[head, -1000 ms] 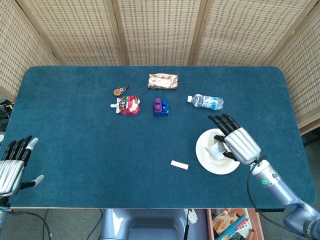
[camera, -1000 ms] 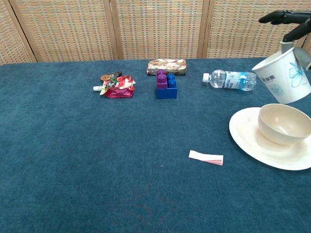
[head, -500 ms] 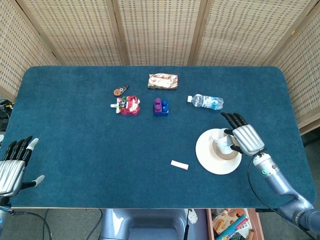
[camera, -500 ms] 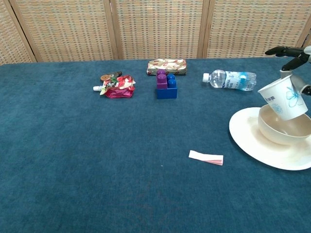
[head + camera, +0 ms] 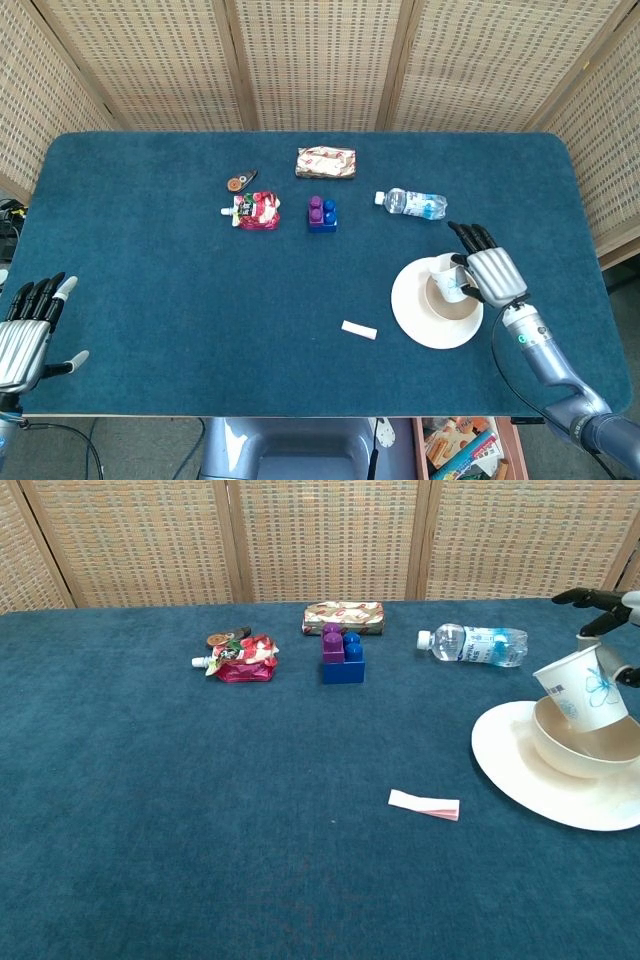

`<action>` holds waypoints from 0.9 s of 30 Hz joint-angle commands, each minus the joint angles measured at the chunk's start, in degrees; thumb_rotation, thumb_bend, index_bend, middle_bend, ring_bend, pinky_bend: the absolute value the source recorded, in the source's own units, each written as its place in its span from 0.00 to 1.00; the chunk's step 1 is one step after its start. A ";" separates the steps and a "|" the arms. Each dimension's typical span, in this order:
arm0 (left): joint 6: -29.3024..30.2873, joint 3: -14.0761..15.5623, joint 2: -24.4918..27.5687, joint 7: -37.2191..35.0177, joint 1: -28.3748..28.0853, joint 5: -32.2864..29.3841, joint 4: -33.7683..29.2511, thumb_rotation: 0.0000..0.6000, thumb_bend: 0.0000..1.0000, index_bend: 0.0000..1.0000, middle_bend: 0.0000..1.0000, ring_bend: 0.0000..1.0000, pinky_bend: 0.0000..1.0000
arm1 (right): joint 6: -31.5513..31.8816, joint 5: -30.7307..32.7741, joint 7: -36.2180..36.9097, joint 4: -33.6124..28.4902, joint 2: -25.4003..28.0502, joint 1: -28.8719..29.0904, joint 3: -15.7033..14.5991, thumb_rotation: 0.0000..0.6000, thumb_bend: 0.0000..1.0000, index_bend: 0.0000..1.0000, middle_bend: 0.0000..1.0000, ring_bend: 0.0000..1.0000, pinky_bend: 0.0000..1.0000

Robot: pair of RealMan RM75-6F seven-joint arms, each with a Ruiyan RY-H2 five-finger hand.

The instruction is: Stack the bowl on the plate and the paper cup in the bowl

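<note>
- A dark blue worktop fills the scene, with woven cane screens standing behind it.
- Near the right edge lies a white plate, and a cream bowl sits on it.
- The right hand holds a white paper cup with blue print. The cup is tilted, its lower end dipping inside the bowl.
- The fingers of this hand stretch past the cup toward the far side of the worktop, while the thumb side presses the cup against the hand.
- In the chest view the dark fingers and a pale fingertip of the right hand show at the right border, above and against the cup.
- The left hand sits at the near left corner of the worktop, holding nothing, its fingers straight and slightly apart with the thumb out to the side.
- A clear water bottle lies on its side just beyond the plate.
- Toward the far middle are a stack of blue and purple toy blocks, a patterned pouch, a red snack packet and a small round brown object.
- A small pink and white sachet lies near the plate's left side.
</note>
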 commanded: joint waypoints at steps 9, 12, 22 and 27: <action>0.01 0.09 -0.16 0.33 0.04 0.04 -0.05 1.00 0.00 0.00 0.00 0.00 0.00 | 1.06 -1.37 1.15 1.82 -1.32 -0.97 -1.23 1.00 0.67 0.64 0.00 0.00 0.00; -0.01 0.07 -0.19 0.36 0.03 -0.03 -0.03 1.00 0.00 0.00 0.00 0.00 0.00 | 1.40 -1.92 1.65 2.13 -1.46 -1.14 -1.64 1.00 0.67 0.64 0.00 0.00 0.00; -0.10 0.01 -0.06 0.05 0.05 -0.29 -0.04 1.00 0.00 0.00 0.00 0.00 0.00 | 2.26 -3.62 1.09 1.62 0.11 -1.88 -3.18 1.00 0.67 0.51 0.00 0.00 0.00; -0.08 0.09 -0.08 0.16 0.09 -0.19 -0.05 1.00 0.00 0.00 0.00 0.00 0.00 | 4.03 -4.69 -1.24 0.06 2.15 -3.15 -4.16 1.00 0.67 0.49 0.00 0.00 0.00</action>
